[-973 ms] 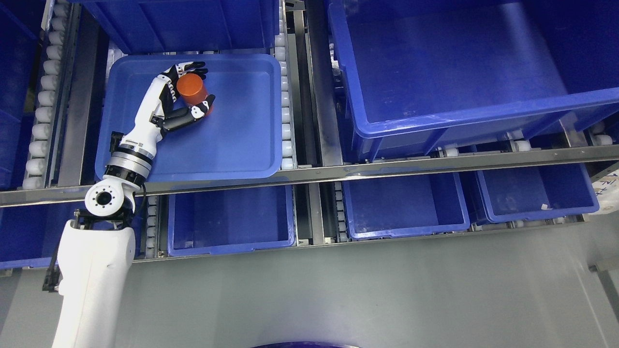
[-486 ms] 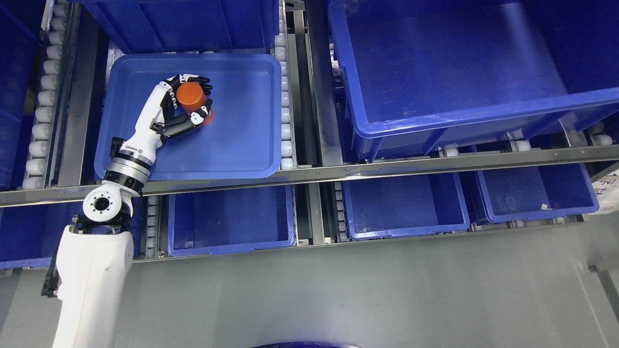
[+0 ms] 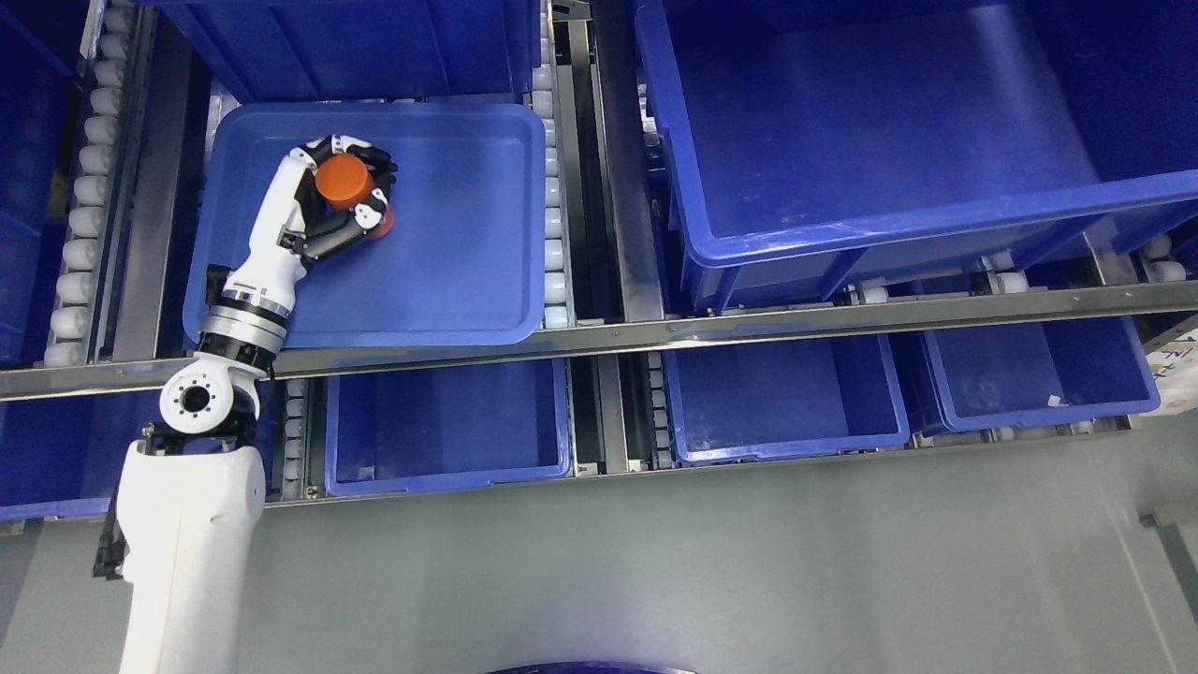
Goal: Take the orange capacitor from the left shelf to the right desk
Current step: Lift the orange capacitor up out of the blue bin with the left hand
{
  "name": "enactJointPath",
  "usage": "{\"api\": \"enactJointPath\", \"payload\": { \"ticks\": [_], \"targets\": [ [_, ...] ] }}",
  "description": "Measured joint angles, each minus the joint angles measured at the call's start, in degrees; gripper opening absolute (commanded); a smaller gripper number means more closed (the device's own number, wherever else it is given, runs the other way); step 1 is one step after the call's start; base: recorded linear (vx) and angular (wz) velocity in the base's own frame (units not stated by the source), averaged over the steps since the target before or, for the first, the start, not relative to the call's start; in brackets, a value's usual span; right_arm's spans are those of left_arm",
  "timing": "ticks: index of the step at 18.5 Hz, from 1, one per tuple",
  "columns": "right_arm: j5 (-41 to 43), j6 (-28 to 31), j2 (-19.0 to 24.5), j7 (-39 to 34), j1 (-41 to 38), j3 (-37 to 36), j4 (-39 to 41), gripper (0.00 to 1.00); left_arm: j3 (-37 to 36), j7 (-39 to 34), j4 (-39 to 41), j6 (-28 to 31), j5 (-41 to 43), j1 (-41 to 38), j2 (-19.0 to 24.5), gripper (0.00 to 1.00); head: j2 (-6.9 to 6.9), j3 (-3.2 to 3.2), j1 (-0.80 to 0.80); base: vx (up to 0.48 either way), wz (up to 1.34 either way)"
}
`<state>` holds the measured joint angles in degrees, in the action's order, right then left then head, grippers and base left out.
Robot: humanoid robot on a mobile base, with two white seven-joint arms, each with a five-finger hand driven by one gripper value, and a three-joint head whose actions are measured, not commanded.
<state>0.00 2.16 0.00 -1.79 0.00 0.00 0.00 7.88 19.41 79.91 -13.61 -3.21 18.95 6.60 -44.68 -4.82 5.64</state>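
Left hand (image 3: 339, 197), white shell with black fingers, is curled tight around the orange cylindrical capacitor (image 3: 341, 182); fingers wrap the far side, thumb crosses the near-right side. Only the round top face and a sliver of the lower end at the right show; the side wall is mostly hidden by fingers. Can't tell if the base touches the tray floor.

Capacitor sits in the far-left part of the shallow blue plastic tray (image 3: 468, 281), near its far rim, well apart from the right and near rims. Long axis points mostly toward the camera, leaning slightly so the lower end sits toward the tray's right-near side.

Tray rests on the shelf's white roller tracks (image 3: 82, 187), which run along both its sides. Grey metal shelf rail (image 3: 749, 329) crosses just beside the tray's near rim; the forearm passes over it at the near-left corner. Tray floor right of the hand is open.

Large deep blue bin (image 3: 889, 140) to the right is cut off by the top and right edges. Smaller blue bins (image 3: 449, 421) on the lower level are partly hidden under the rail. Grey floor (image 3: 702, 562) is nearest the camera.
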Motion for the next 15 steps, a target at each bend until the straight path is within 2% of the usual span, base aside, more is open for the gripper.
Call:
{"api": "enactJointPath", "payload": {
  "ticks": [6, 15],
  "targets": [
    [0.0, 0.0, 0.0, 0.2, 0.0, 0.0, 0.0, 1.0, 2.0, -1.0, 4.1, -3.3, -1.4, 2.5, -3.0, 0.03, 0.0, 0.0, 0.0, 0.0, 0.0],
    [0.0, 0.0, 0.0, 0.0, 0.0, 0.0, 0.0, 1.0, 2.3, -14.2, 7.5, -9.6, -1.9, 2.5, -5.1, 0.06, 0.0, 0.0, 0.0, 0.001, 0.0]
  ]
}}
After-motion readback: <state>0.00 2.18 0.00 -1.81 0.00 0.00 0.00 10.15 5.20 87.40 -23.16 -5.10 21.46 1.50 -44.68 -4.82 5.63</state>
